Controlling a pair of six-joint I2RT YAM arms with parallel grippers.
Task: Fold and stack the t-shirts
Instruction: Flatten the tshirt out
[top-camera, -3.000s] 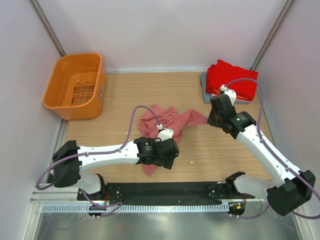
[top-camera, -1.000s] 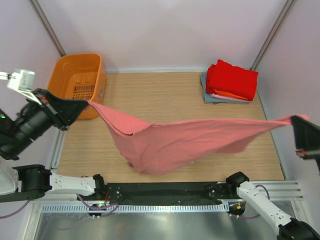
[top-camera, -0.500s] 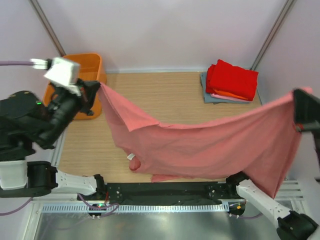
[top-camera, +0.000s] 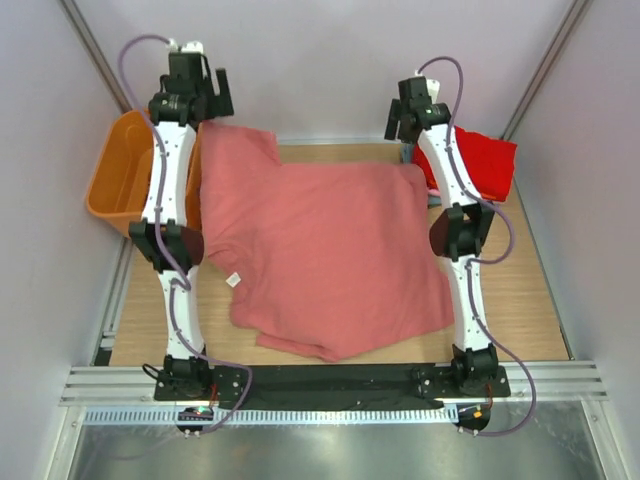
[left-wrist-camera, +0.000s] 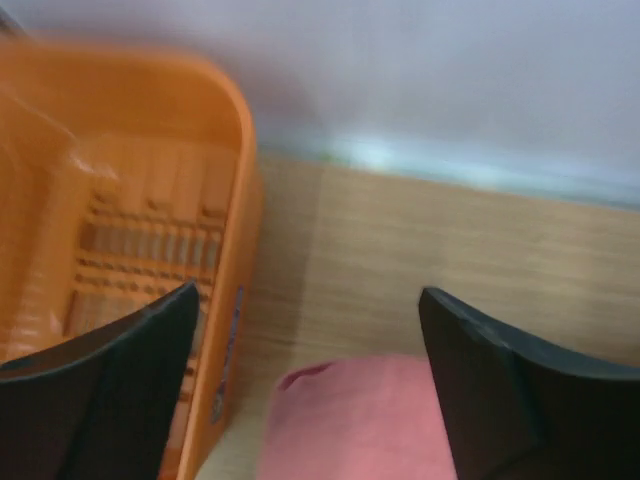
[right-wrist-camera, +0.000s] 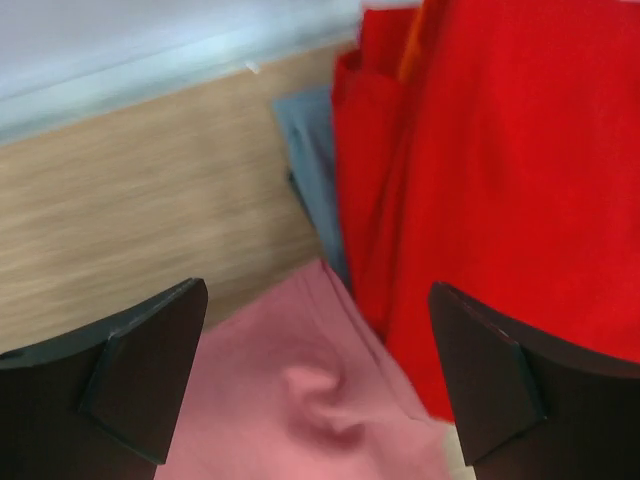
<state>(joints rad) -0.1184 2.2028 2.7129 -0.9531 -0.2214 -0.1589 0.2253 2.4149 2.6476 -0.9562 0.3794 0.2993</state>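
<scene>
A salmon-pink t-shirt (top-camera: 320, 250) is laid out on the tabletop (top-camera: 525, 290) between two outstretched arms.

The shirt is spread nearly flat, with its small white neck label (top-camera: 233, 280) seen on its left side. The left end effector (left-wrist-camera: 307, 300) is held wide open over the shirt's far left corner, beside the orange basket (left-wrist-camera: 245, 220), and nothing is gripped. The right end effector (right-wrist-camera: 318, 290) is likewise spread wide and empty over the far right corner. That corner lies just beside the folded stack, where a bright red t-shirt (right-wrist-camera: 500, 180) is seen above a grey-blue one (right-wrist-camera: 310, 150).
</scene>
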